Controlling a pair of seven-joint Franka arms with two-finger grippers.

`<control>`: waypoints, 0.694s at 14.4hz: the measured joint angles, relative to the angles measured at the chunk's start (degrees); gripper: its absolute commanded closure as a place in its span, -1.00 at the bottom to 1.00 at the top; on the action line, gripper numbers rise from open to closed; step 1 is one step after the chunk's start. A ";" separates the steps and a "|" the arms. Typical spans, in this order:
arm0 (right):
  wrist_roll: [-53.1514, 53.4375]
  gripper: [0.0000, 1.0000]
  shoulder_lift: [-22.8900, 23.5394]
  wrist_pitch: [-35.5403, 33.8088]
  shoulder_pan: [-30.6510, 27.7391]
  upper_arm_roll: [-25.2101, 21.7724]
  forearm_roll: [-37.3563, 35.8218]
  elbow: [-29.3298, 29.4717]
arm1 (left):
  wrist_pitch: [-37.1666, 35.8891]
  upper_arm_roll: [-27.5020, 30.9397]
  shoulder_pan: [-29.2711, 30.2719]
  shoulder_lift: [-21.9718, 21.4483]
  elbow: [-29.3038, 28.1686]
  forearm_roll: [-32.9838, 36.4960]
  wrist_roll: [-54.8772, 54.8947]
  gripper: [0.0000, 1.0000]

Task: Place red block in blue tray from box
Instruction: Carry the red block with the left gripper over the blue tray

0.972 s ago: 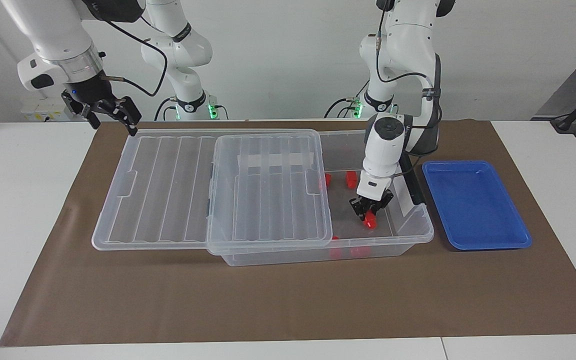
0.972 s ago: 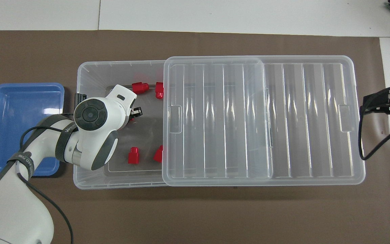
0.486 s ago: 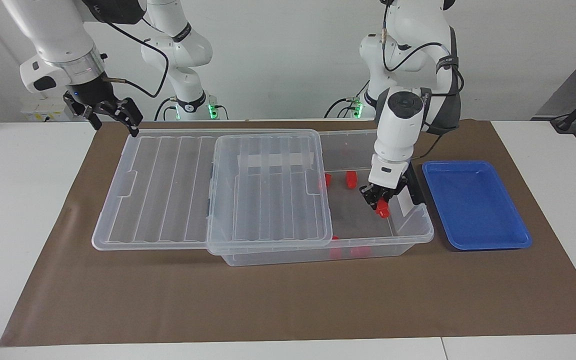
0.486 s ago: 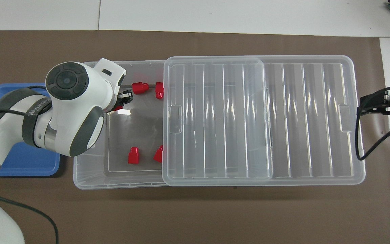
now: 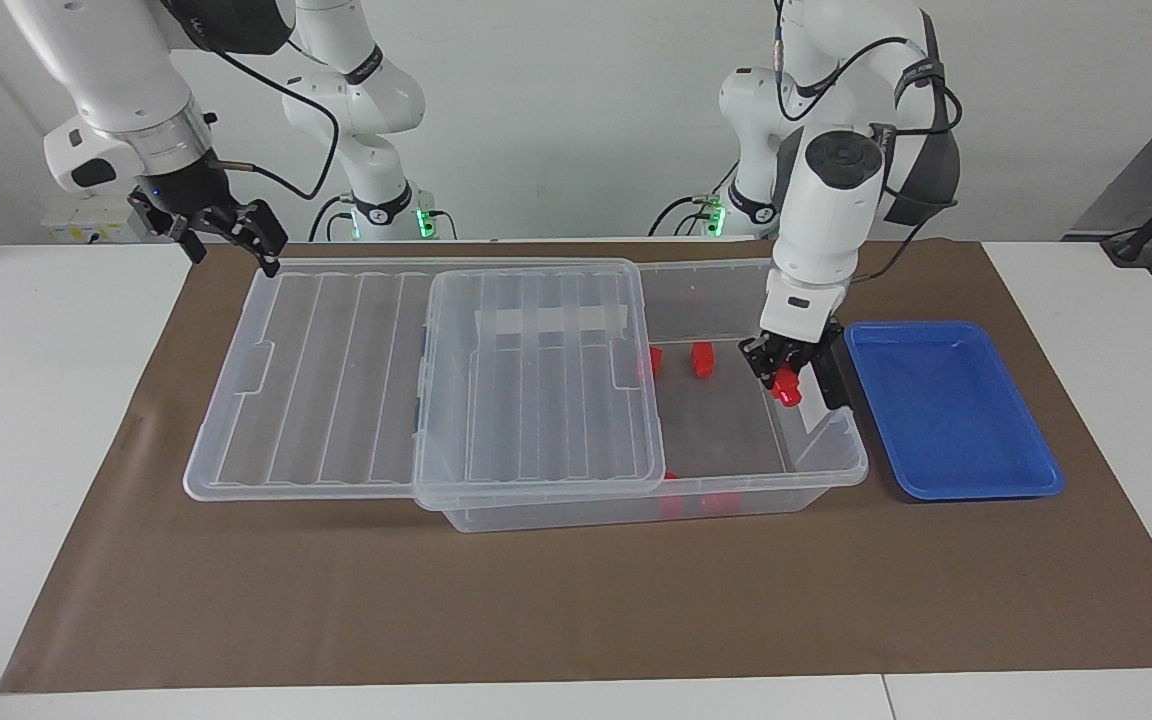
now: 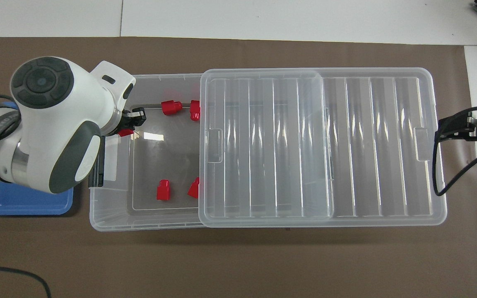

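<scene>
Facing view: the red block [image 5: 787, 384] is gripped between the fingers of the left gripper [image 5: 784, 372], raised over the box [image 5: 816, 470] at its end beside the blue tray [image 5: 946, 410], which lies at 3 o'clock. Four red blocks [image 6: 163, 190] remain inside. The right gripper [image 5: 226, 232], fingers spread, waits over the bench at the lid's outer end.

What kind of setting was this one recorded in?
Most likely a robotics lab bench: two fixed white arms at a white table covered by a brown mat, with a staged clear box, red blocks and a blue tray against a bare wall.
</scene>
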 measured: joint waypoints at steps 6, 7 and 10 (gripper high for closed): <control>0.00 -1.00 -0.38 -0.01 -0.02 -0.02 0.00 -0.38 | -5.43 0.53 10.79 -2.04 3.20 -2.31 17.83 0.85; 0.00 -1.00 -0.47 -0.01 -0.08 -0.06 0.00 -0.43 | -5.88 0.59 13.15 -2.44 3.20 -2.75 21.72 0.85; 0.00 -1.00 -0.60 -0.01 -0.13 -0.37 0.00 -0.57 | -6.20 0.72 19.53 -2.76 3.18 -3.17 31.77 0.85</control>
